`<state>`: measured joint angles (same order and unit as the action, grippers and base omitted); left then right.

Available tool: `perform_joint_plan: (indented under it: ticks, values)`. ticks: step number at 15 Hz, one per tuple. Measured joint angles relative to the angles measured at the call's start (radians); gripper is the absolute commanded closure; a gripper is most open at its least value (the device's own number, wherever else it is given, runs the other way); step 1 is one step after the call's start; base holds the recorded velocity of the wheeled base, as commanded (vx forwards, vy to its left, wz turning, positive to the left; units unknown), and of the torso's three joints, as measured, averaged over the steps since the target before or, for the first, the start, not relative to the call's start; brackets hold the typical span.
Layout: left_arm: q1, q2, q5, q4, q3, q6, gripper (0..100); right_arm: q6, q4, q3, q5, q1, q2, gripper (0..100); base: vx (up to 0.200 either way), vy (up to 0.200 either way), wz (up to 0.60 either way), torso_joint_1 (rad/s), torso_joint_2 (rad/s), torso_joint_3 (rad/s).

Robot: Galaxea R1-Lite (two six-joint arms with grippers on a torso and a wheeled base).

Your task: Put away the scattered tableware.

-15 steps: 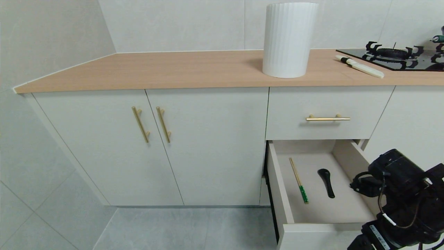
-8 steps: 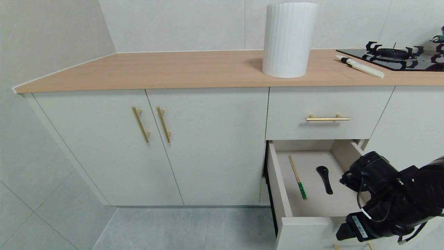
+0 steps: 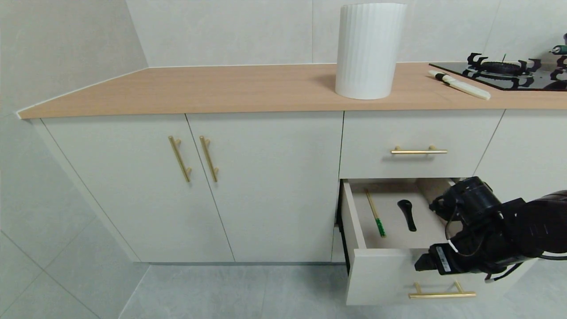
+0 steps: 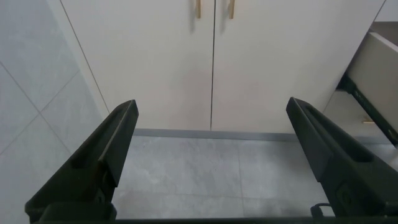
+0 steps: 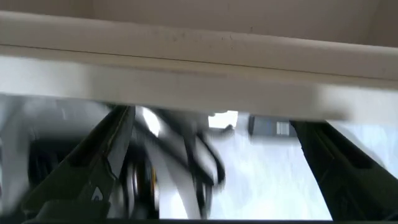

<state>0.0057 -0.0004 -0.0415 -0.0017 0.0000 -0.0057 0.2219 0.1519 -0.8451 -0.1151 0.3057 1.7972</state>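
A pair of wooden chopsticks with green ends and a black spoon lie inside the lower drawer, which stands partly open below the counter. My right gripper rests against the top of the drawer's front panel, just above its gold handle. In the right wrist view my right gripper is open, its fingers wide apart close to the pale drawer front. My left gripper is open and holds nothing, low over the floor before the cabinet doors.
On the wooden counter stand a tall white ribbed canister, a pale knife and a black gas hob. A shut upper drawer sits above the open one. Two shut cabinet doors lie to the left, over grey floor tiles.
The lower drawer has slid inward, with my right arm moving forward against its front. Its gold handle has come into view, and less of the drawer's inside shows.
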Motion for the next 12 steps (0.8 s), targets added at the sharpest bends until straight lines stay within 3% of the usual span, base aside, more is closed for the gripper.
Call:
perform_joint_plan:
  ticks: [7, 12]
  values:
    - [0.000, 0.000, 0.000, 0.000, 0.000, 0.000, 0, -0.004, -0.004, -0.290, 0.000, -0.081, 0.153, 0, 0.000, 0.000, 0.00, 0.000, 0.00, 0.000]
    - [0.000, 0.000, 0.000, 0.000, 0.000, 0.000, 0, -0.003, -0.001, -0.417, 0.001, -0.113, 0.259, 0, 0.000, 0.000, 0.00, 0.000, 0.00, 0.000]
